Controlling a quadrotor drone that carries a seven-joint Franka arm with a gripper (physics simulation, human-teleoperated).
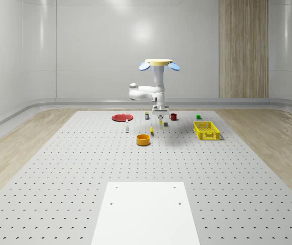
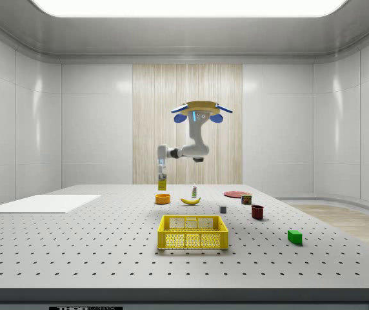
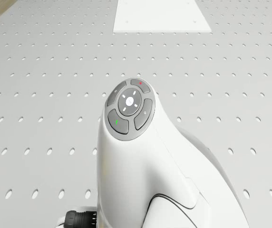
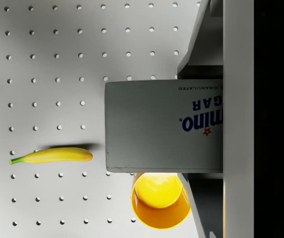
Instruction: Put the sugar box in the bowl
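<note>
We judged the sugar box (image 4: pixel 164 126) to be a light, stiff carton with smooth printed faces: rigid enough to take a firm squeeze, yet slick enough to slide if pinched weakly, so the broad flat faces were the sensible place to hold it. In the wrist view that was how it sat: the two fingers (image 4: pixel 201 37) lay flat against opposite faces of the box, closed to the box's thickness and no wider, with most of the carton reaching out past the fingertips. The gripper (image 2: pixel 162 173) held it clear of the table (image 1: pixel 74 168); the side view showed the box hanging upright under the hand with air beneath it.

Beside one long edge of the box, and off toward one finger's side, lay the orange bowl (image 4: pixel 160 199), partly hidden by that finger, so the carton was near the bowl but not squarely over it. Off the box's far end lay a banana (image 4: pixel 52 155), well apart. The drone (image 1: pixel 159 64) hovered above the middle of the table, its arm (image 3: pixel 150 166) reaching down toward the bowl. We reckoned the box might tip on release, being taller than the bowl is deep.
</note>
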